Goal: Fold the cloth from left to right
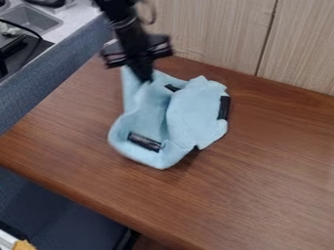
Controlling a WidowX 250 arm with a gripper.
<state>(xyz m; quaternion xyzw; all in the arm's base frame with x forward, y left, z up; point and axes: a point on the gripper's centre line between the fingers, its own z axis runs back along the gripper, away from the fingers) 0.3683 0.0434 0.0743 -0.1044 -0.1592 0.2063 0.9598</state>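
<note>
The black gripper (143,77) hangs down at the upper left end of the light blue cloth (196,111). Its fingers look close together and shut on the cloth, which rises in a steep fold around them. The cloth lies crumpled on the brown table, with a raised left edge, a hollow in the middle and a broad flap on the right. Part of the upper left cloth is hidden behind the fingers.
A short black strip (144,142) lies in the cloth's lower left, and a black strip (223,107) is at its right edge. Behind the wooden table (274,166) stands a wood-panel wall (215,34). A sink (34,20) is at the upper left.
</note>
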